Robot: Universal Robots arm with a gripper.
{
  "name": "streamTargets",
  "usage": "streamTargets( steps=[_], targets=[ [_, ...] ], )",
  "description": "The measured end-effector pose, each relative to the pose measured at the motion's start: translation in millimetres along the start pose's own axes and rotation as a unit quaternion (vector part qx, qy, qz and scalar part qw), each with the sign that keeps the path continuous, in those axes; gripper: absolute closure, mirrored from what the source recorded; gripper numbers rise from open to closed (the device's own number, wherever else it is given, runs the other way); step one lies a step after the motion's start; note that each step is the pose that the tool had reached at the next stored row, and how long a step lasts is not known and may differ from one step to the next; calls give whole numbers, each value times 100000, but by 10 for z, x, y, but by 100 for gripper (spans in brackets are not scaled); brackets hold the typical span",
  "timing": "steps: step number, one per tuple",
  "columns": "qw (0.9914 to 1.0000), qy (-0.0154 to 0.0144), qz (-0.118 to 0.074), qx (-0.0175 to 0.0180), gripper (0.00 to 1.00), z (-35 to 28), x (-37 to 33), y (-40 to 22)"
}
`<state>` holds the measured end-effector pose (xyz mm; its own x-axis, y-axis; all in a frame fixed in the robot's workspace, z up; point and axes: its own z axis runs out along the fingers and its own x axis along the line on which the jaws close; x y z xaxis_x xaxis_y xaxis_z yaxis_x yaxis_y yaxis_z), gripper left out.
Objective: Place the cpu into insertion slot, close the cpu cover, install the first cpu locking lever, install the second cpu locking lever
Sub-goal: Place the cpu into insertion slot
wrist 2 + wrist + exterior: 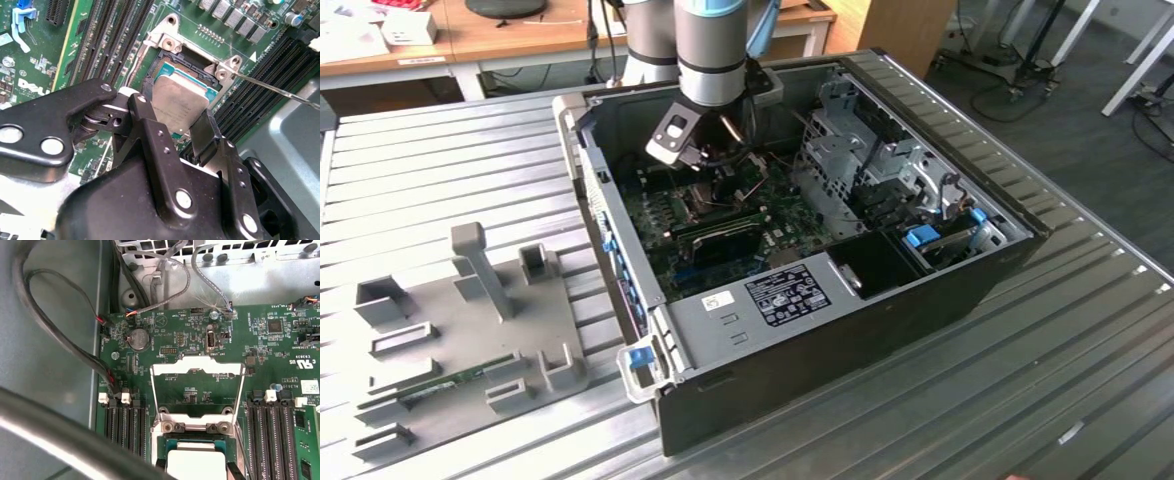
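In the exterior view my gripper (pixel 715 168) reaches down into the open computer case (pixel 987 265), over the motherboard (pixel 720 225). The cpu (pixel 177 102), a square chip with a dull grey top, sits between my two black fingers (pixel 204 131); the gripper (pixel 172 114) is shut on it. The chip is right over the insertion slot (pixel 165 62), and I cannot tell whether it rests in it. The same cpu (pixel 196 466) shows in the first wrist view, with the cpu cover (pixel 197 369) swung open and lying back behind the slot. A thin locking lever (pixel 272 90) sticks out beside the slot.
Black memory slots (pixel 107 35) flank the slot on both sides. Loose cables (pixel 55 335) run along the case wall, and a metal drive cage (pixel 867 160) stands at the exterior view's right. A grey fixture plate (pixel 454 330) lies on the ribbed table outside the case.
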<state>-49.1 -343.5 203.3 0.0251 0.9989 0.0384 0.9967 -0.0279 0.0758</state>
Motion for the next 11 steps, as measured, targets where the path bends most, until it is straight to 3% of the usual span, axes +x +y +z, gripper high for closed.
streamTargets(
  steps=[11],
  targets=[
    [100000,9,-162,9,46,52,-2,-5]
  ],
)
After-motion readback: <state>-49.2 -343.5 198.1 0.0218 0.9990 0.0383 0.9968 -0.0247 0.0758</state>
